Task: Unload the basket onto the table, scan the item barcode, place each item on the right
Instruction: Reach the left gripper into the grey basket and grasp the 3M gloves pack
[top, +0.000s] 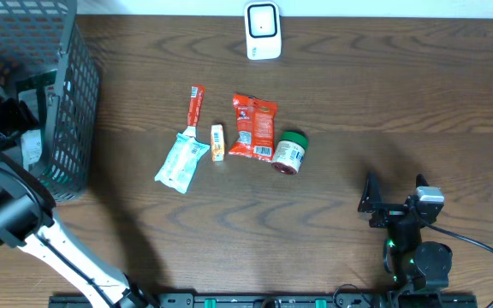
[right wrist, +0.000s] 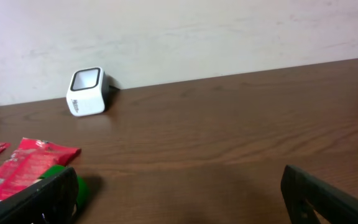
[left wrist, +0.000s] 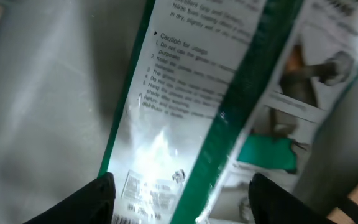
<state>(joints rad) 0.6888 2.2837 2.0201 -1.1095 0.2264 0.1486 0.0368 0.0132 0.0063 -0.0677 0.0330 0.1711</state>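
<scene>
Though illegible overhead — packet print, left-wrist view.

The dark wooden table carries a loose cluster ahead and to the left of the right gripper. Nearest the gripper is a green-lidded jar on its side, just beside a red snack bag, and farther left lie a small yellow packet, a pale blue pouch and a thin red stick packet. A white scanner stands well ahead of that gripper near the table's far edge, and a grey mesh basket sits far off to its left.
</scene>
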